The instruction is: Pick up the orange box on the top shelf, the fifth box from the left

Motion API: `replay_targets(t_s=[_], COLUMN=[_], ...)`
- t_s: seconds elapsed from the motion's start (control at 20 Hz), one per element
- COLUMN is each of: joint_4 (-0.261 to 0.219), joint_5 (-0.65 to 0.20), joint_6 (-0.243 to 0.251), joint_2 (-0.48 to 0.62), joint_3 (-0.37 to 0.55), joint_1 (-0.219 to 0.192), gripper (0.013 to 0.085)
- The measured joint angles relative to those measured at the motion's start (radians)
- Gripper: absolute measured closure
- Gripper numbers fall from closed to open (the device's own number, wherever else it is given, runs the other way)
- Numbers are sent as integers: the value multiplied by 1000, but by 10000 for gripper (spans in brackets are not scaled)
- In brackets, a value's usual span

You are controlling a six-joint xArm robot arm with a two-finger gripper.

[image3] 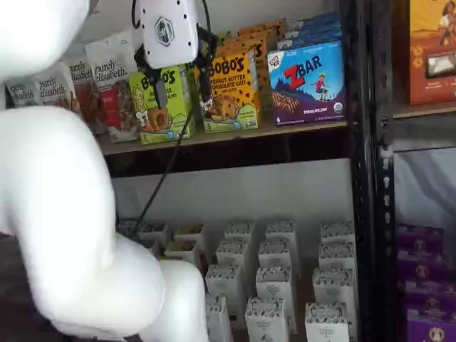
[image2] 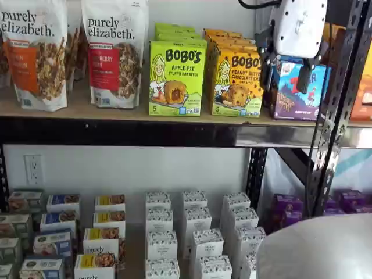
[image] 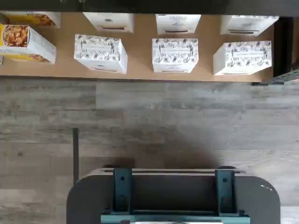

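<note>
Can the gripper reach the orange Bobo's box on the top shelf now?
Probably yes: the gripper hangs open before the top shelf, and the orange box stands in the front row with nothing before it.

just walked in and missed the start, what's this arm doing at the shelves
A white robot arm is at the top shelf, going for the orange box of Bobo's peanut butter chocolate chip bites. Its pincer hangs open in front of the Bobo's boxes and holds nothing yet. The orange box stands upright between the green Bobo's box and the blue ZBar box, untouched as far as both shelf views show. The lower shelf's small white boxes are not involved.
</note>
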Motion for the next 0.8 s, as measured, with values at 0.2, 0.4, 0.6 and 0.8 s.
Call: replay_targets(t_s=[0.2,0.4,0.6,0.8], joint_4=[22,21,21,3], joint_5=[155,164,132,80], joint_6=[1,6,14,28], joint_2=[87,92,81,74], joint_3=[-84,-88,-73,-53], joint_1=[-13,-6,3,27], gripper=[130,130,130,130])
